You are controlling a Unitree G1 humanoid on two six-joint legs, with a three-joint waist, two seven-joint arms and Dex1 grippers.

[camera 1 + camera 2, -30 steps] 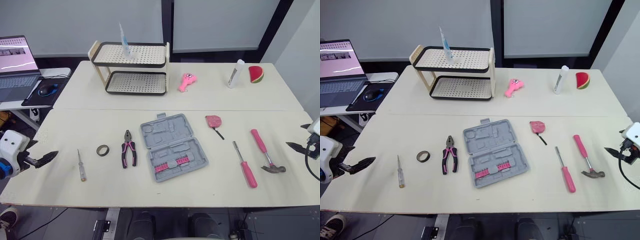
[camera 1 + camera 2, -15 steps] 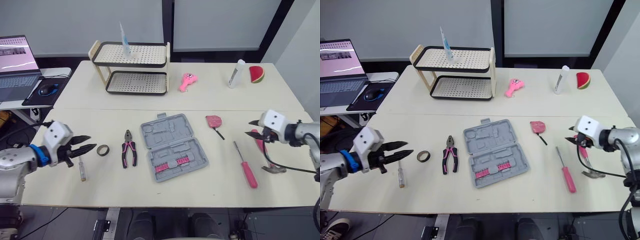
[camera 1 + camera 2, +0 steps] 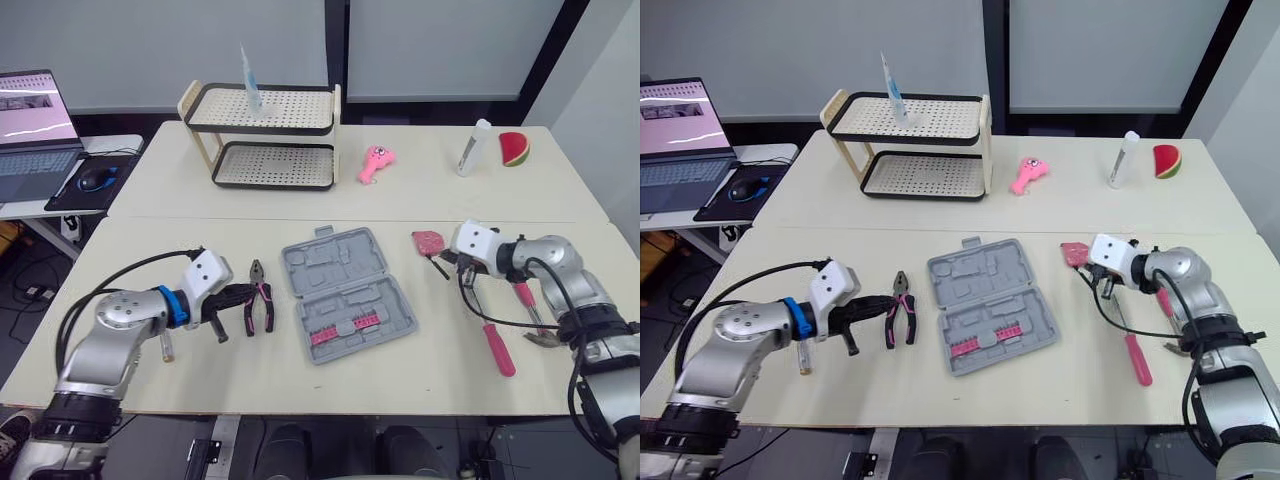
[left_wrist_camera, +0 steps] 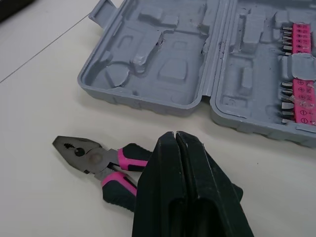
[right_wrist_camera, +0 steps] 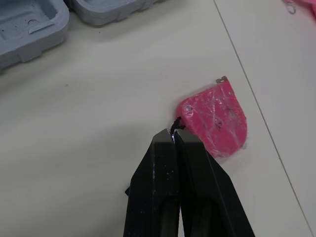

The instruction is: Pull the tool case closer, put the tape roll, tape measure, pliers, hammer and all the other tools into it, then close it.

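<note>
Open tool case (image 4: 148, 101) mid-table, closed left claw (image 4: 175, 134) over pliers (image 4: 98, 160), tabletop (image 4: 39, 98) strip between

Left gripper (image 4: 175, 135), right gripper (image 5: 174, 133): both closed.

The right claw (image 5: 174, 134) is pointing over the pale cream surface (image 5: 89, 98), with its two black fingers (image 5: 160, 168) pressing together and leaving no gap. Its tip is sitting just beside the pink plastic tape measure (image 5: 215, 118), at the edge where a small black cord (image 5: 177, 124) is coming out. I cannot tell whether the tip is touching this cord. A corner of the grey moulded plastic tool case (image 5: 29, 22) is lying well apart from the claw. A thin seam line (image 5: 247, 81) is running across the surface, passing near the tape measure.
</note>
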